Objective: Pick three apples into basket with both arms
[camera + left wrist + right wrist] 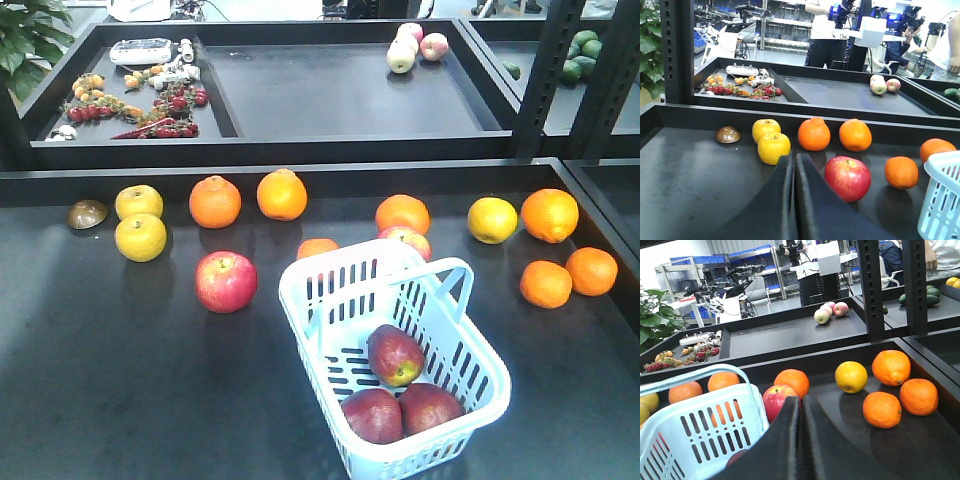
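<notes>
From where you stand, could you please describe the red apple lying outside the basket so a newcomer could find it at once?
Start at the pale basket near the front of the black table. Just to its left in the front view lies a single red apple, apart from the basket. Its neighbours behind are yellow or orange; the three darker apples sit inside the basket.

Front camera looks down over the table; both low wrist views share the basket [400, 340].

Three dark red round apples [396, 354] [373, 414] [431, 405] lie clustered, seemingly touching, inside the pale blue-white slotted plastic basket [482, 405] near the dark table's front edge.
</notes>
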Controlling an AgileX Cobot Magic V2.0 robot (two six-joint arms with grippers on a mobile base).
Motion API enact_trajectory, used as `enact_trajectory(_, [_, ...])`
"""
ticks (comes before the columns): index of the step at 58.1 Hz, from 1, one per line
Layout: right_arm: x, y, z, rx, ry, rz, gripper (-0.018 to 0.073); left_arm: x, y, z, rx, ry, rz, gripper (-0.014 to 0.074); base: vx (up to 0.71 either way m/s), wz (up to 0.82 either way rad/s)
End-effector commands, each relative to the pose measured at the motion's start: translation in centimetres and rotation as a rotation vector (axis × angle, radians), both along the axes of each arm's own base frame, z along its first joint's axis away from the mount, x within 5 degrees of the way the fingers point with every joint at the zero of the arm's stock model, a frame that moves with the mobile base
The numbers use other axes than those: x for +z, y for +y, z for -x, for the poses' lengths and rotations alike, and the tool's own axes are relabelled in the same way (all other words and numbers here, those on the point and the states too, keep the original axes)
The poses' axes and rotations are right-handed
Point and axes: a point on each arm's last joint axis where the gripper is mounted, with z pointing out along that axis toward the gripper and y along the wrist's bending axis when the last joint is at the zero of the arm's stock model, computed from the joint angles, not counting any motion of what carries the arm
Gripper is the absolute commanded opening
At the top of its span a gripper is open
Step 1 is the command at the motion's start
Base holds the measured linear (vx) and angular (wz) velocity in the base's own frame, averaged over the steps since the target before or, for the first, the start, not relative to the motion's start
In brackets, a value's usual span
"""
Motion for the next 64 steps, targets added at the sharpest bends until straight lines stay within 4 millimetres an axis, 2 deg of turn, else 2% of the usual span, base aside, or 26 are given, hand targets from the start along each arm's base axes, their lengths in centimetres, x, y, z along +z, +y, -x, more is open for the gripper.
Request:
enact_trajectory(1, [0.35,0.06,0.04,0.005,-0.078,0.016,0.0008,1.60,0.08,0.24,0.010,-0.113,0.002,-0.0006,0.00,0.00])
enact_trajectory(64, [0.35,0.06,0.04,0.005,-0.078,0.016,0.0008,1.60,0.08,0.24,0.010,-0.113,0.002,-0.0006,0.00,0.00])
